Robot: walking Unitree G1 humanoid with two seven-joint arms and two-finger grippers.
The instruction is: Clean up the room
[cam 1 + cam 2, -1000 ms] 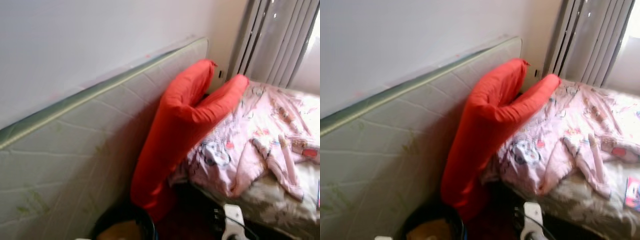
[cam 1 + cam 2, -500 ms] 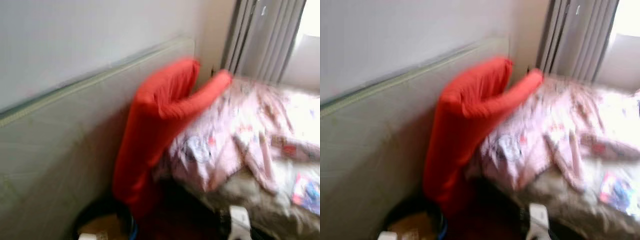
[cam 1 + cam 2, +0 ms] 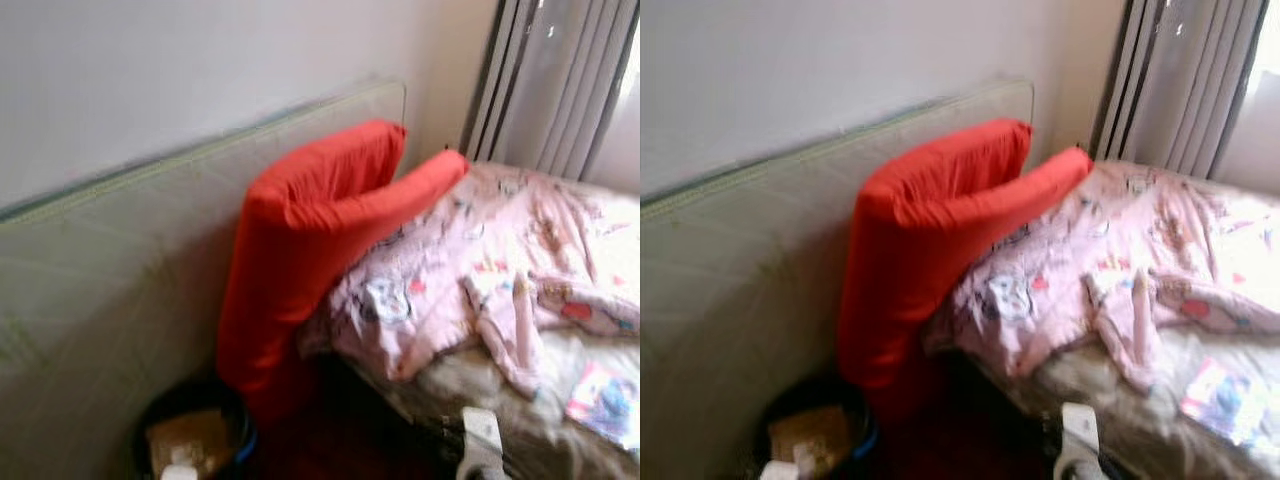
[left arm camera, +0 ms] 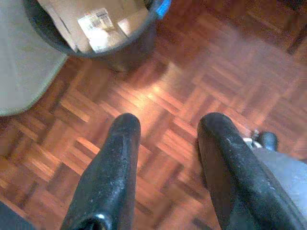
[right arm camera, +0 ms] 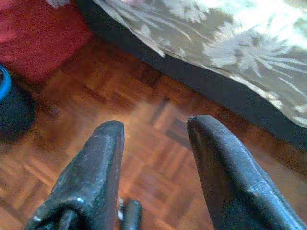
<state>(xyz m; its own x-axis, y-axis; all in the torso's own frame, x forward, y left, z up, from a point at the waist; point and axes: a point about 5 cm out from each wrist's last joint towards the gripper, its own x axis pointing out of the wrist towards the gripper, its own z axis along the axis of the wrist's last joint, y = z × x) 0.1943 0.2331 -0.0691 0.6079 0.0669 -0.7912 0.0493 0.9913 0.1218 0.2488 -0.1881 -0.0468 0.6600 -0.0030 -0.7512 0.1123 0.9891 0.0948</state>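
A long red cushion [image 3: 300, 240] is folded and leans between a pale upright mattress [image 3: 110, 270] on the left and the bed. A crumpled pink printed blanket [image 3: 500, 270] covers the bed, with a small colourful booklet [image 3: 603, 400] near its right front edge. A dark round bin [image 3: 190, 435] holding cardboard and paper stands on the floor below the cushion; the bin [image 4: 96, 28] also appears in the left wrist view. My left gripper [image 4: 168, 129] hangs open over the parquet floor [image 4: 182, 96]. My right gripper [image 5: 153, 129] hangs open above the floor beside the bed's flowered sheet [image 5: 225, 43].
Grey curtains [image 3: 560, 90] hang at the back right by a bright window. A white wall rises behind the mattress. A white part of my body [image 3: 480, 445] shows at the bottom edge. Dark wood floor lies between the bin and the bed.
The whole picture has shifted and dipped as the camera moved, bringing the bin and the booklet on the bed further into view. Nothing in the room itself has moved.
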